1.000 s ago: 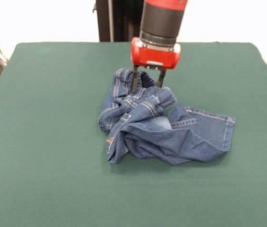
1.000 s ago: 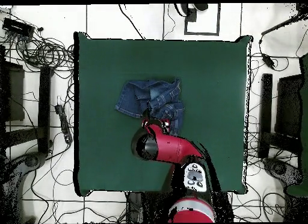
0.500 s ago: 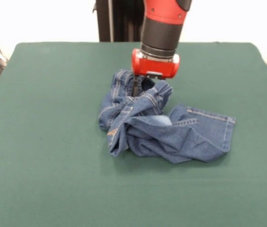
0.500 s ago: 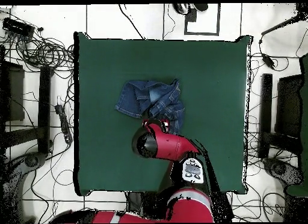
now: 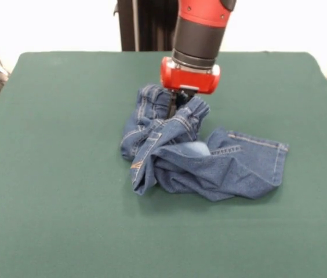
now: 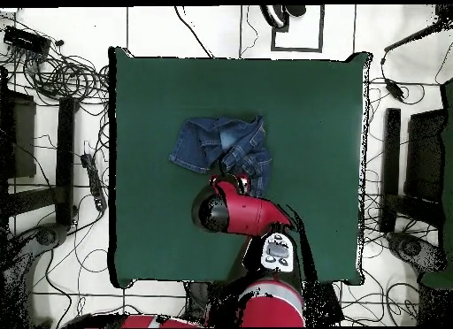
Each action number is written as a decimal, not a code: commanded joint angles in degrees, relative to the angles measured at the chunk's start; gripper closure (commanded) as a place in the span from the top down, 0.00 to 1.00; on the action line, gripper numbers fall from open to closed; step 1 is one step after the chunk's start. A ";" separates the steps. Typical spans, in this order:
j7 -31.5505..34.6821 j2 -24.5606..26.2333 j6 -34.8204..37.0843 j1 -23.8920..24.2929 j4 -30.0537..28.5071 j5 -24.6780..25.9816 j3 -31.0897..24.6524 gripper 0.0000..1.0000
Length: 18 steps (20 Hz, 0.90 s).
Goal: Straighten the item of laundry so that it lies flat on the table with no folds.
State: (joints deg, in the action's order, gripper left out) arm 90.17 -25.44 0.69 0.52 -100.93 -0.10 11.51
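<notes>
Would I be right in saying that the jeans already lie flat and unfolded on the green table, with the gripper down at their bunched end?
Not quite. The front view shows the jeans crumpled and folded over themselves, not flat. The rest holds: the gripper is down at their bunched end on the green table.

- We see the jeans (image 5: pixel 192 153) bunched near the middle of the table (image 5: pixel 53 174).
- One leg lies flat toward the right in our front view.
- The gripper (image 5: pixel 182 99) sits at their far edge.
</notes>
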 commanded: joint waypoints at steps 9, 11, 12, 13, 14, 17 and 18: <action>11.90 -4.03 7.14 -7.54 0.16 -3.85 6.53 0.00; 11.87 -7.30 9.76 -7.98 -1.18 -3.92 7.06 0.00; 11.52 -9.38 12.60 -8.20 -1.50 -3.91 7.37 0.00; 11.17 -11.47 15.44 -8.43 -1.82 -3.90 7.69 0.00; 10.67 -13.65 18.77 -9.05 -1.82 -3.70 8.53 0.00; 10.43 -16.99 25.19 -9.88 -1.06 -3.42 9.66 0.00; 10.80 -17.91 27.73 -10.71 -0.33 -3.35 10.69 0.00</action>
State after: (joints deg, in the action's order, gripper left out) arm 90.17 -34.25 12.08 -6.78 -101.64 -0.36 19.91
